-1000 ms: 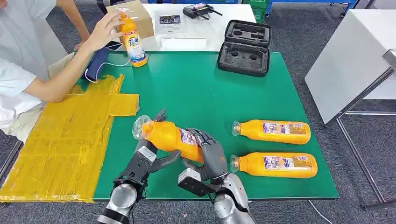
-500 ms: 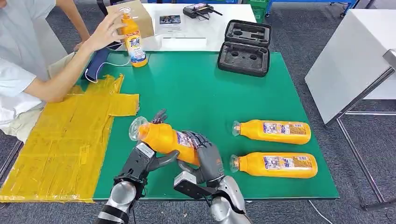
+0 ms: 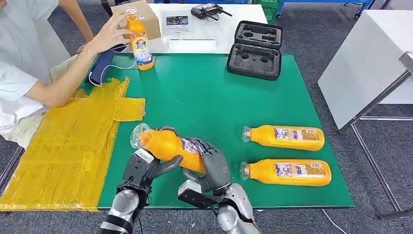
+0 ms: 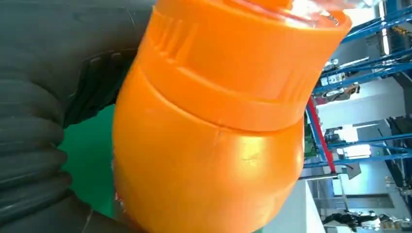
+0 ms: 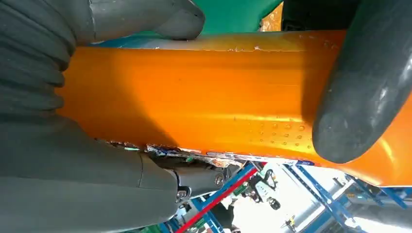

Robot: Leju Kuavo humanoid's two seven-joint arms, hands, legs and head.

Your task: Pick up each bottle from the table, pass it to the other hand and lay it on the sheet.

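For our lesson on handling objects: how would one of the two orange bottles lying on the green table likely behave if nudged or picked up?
The nearer orange bottle lies on its side on the green table; its rounded body suggests that a sideways nudge might roll it. Its plastic looks smooth and glossy, so it could slip in a loose grip. It appears rigid, like the held bottle, which keeps its shape between the left robot hand and right robot hand.

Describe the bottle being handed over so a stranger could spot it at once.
On the green table, look at the near edge beside the yellow sheet. The orange bottle there is gripped by the left hand and right hand; two others lie untouched, and a person holds one upright.
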